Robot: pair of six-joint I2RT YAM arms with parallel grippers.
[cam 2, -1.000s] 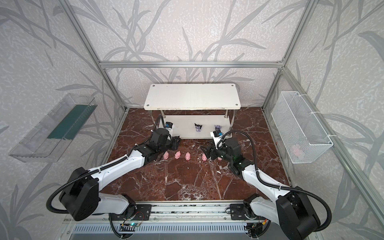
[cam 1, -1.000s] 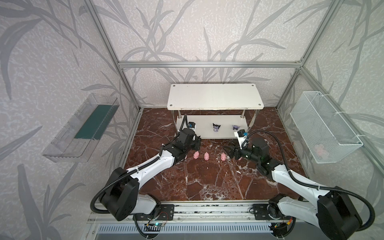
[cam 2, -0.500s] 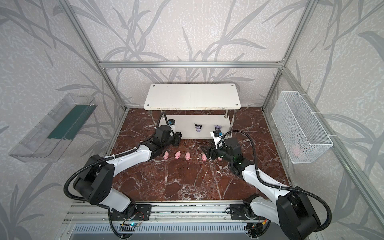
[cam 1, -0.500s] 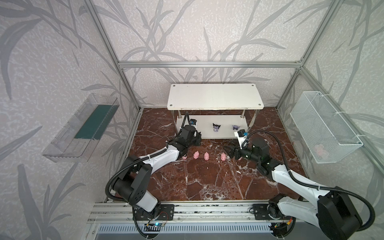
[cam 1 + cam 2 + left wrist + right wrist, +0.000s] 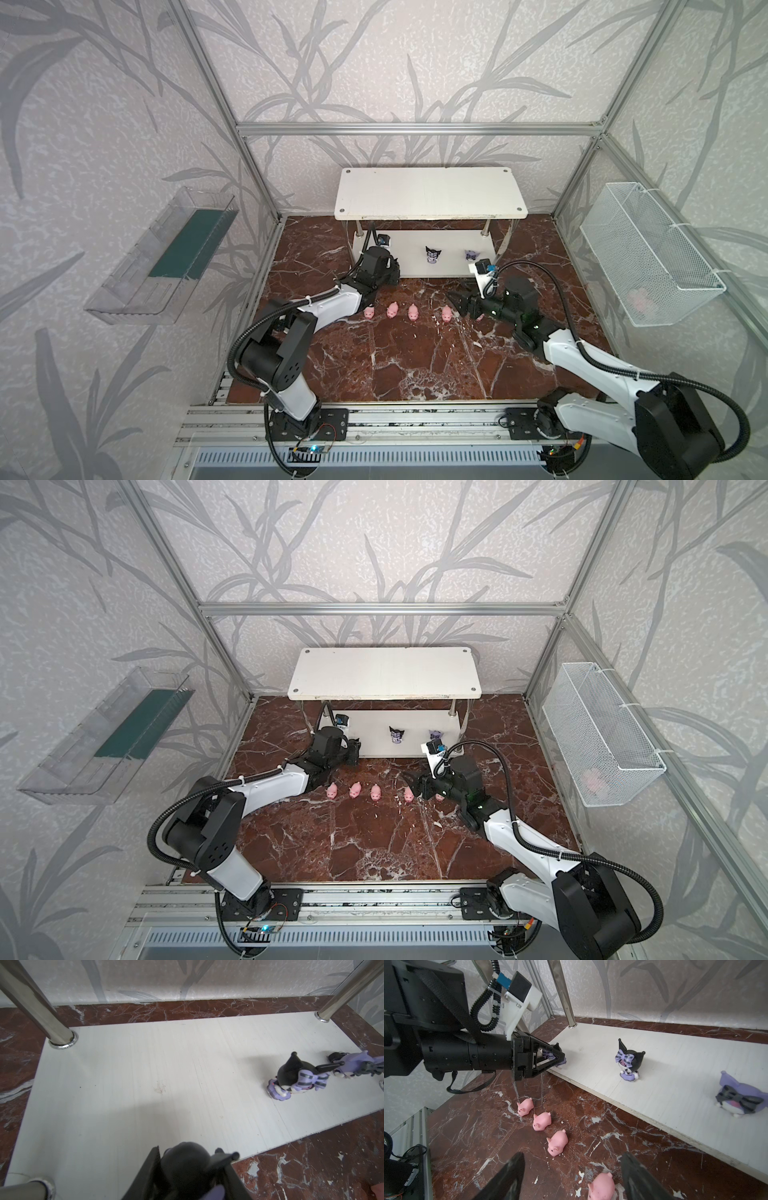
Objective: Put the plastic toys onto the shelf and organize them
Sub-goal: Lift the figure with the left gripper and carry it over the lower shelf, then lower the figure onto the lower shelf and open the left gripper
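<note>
Horned-hood figurine (image 5: pixel 185 1164) sits clamped between the narrow-set fingers of the left gripper (image 5: pixel 559 1057), over the front edge of the lower board (image 5: pixel 145 1084) of the shelf (image 5: pixel 428 195), at the end nearest that arm. Whether its base touches the board I cannot tell. To place it well, I judge the gripper should lower it until the base sits flat and upright, in line with its neighbours, then part the fingers slowly and back straight out so the horns do not snag. Two more figurines stand on that board: a black-and-lilac one (image 5: pixel 629 1061) near the middle and a paler purple one (image 5: pixel 741 1097) further along. The right gripper (image 5: pixel 571 1178) hangs with fingers wide over the marble floor (image 5: pixel 415 365). One pink pig (image 5: pixel 602 1187) lies between them, nearer one finger, untouched. Four other pigs (image 5: pixel 542 1121) line up on the floor before the shelf.
</note>
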